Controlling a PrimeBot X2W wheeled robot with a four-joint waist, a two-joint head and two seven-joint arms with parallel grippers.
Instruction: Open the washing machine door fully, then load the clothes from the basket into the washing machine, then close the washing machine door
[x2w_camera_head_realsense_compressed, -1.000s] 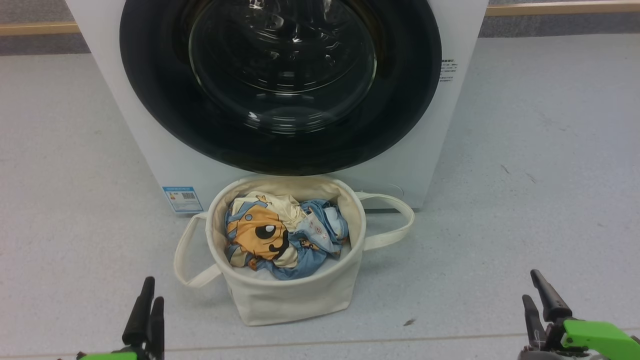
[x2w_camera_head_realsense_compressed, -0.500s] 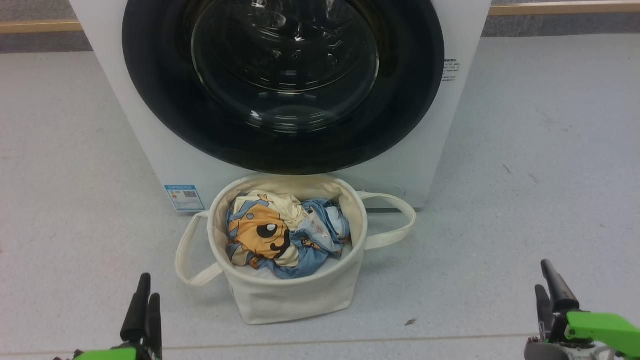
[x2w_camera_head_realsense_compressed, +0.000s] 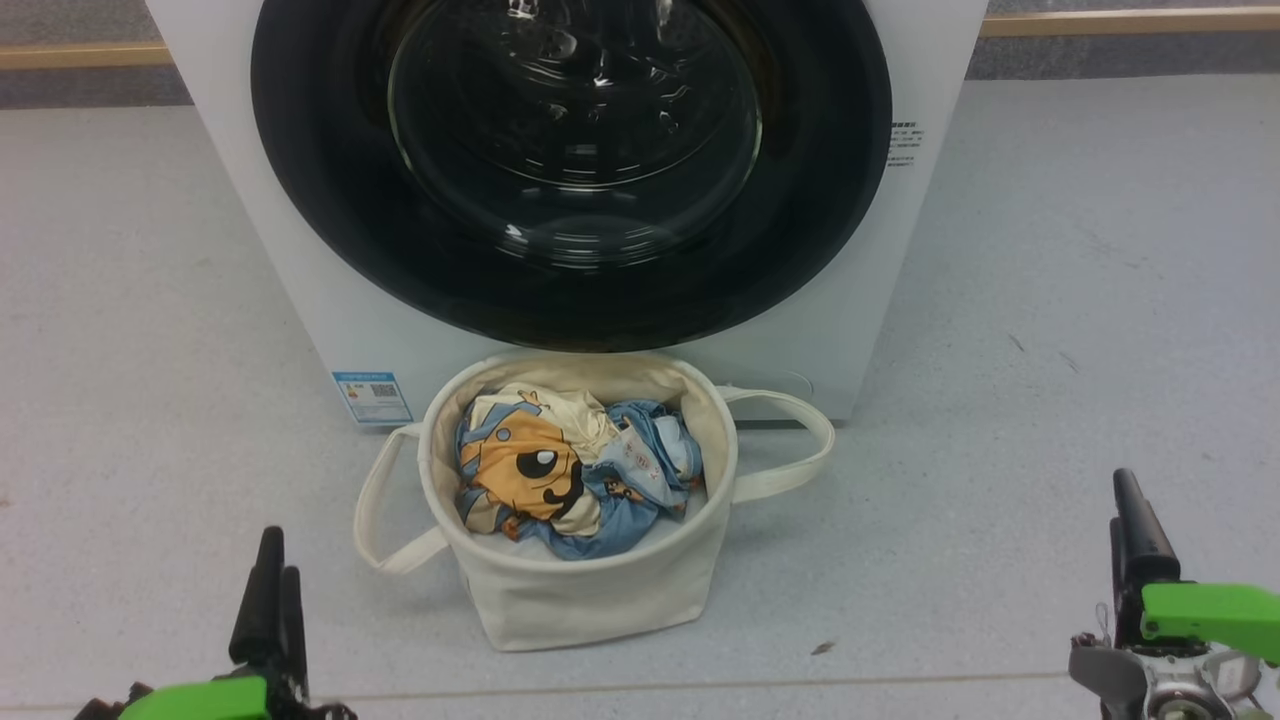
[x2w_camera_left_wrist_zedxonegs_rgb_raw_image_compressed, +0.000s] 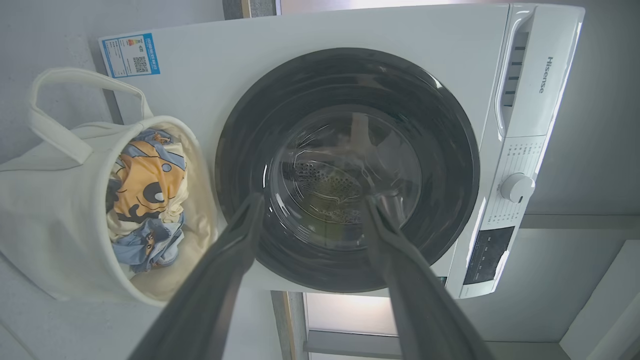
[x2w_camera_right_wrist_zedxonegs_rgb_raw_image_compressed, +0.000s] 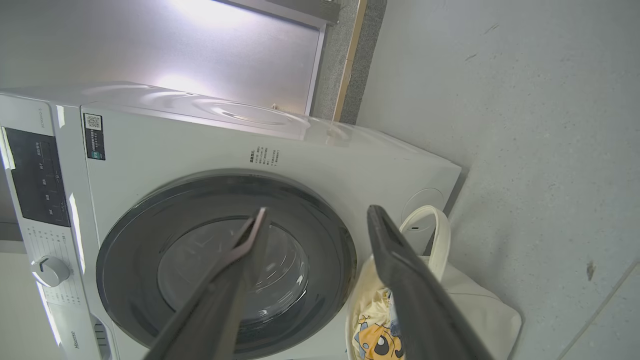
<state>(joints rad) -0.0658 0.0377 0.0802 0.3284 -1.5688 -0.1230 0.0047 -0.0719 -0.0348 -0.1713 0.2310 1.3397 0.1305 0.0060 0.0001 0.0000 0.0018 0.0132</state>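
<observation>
door (x2w_camera_head_realsense_compressed: 570, 290) shut, clothes (x2w_camera_head_realsense_compressed: 560, 470) piled in the basket (x2w_camera_head_realsense_compressed: 580, 600) just before the washer (x2w_camera_head_realsense_compressed: 345, 340); left tool (x2w_camera_left_wrist_zedxonegs_rgb_raw_image_compressed: 314, 201) and right tool (x2w_camera_right_wrist_zedxonegs_rgb_raw_image_compressed: 318, 211) both spread, empty.

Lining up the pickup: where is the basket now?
Head view, centre: the basket stands on the floor right in front of the washing machine, below its closed door, with the blue sticker to its left.

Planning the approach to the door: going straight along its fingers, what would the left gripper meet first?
Probably the washing machine door, at its glass: the open left gripper frames it, nothing between, though depth is unclear.
</observation>
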